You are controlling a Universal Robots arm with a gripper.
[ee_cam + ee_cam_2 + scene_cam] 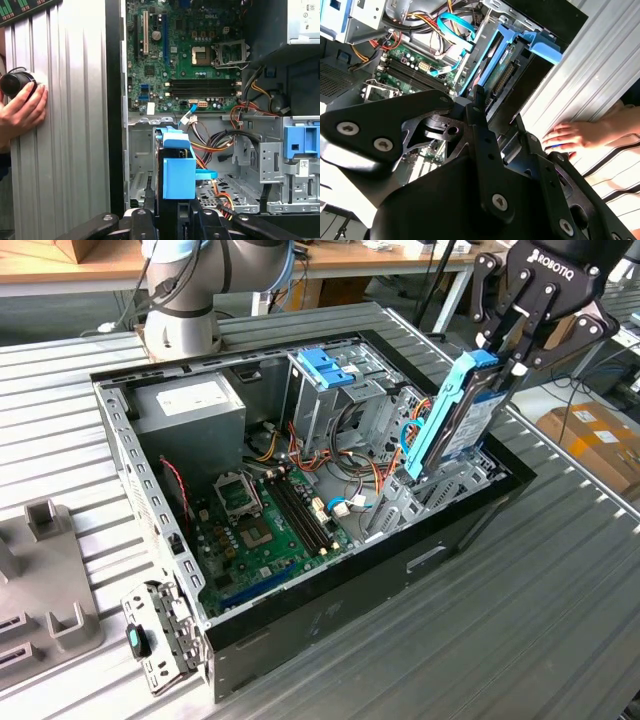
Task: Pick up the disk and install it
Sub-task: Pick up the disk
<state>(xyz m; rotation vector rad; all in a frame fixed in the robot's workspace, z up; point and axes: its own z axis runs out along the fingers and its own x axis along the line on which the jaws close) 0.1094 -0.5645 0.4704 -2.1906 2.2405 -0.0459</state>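
Observation:
The disk (pixel 458 420) is a silver drive in light-blue carrier rails, held on edge and tilted over the drive bay at the exterior view's right end of the open computer case (pixel 330 610). My gripper (pixel 502 352) is shut on its upper end, with black fingers on both faces. In the first wrist view the disk's blue carrier (pixel 178 170) stands just beyond the gripper (pixel 172 216), above the grey bay floor (pixel 235 187). In the second wrist view the disk (pixel 496 65) runs edge-on from a finger (pixel 481 117) down into the bay.
Inside the case lie the green motherboard (pixel 265 525), a grey power-supply box (pixel 190 405) and a metal cage with a blue handle (pixel 325 365). Loose cables (pixel 225 140) run beside the bay. A person's hand (pixel 20 110) rests on the ribbed table (pixel 520 620) beside the case.

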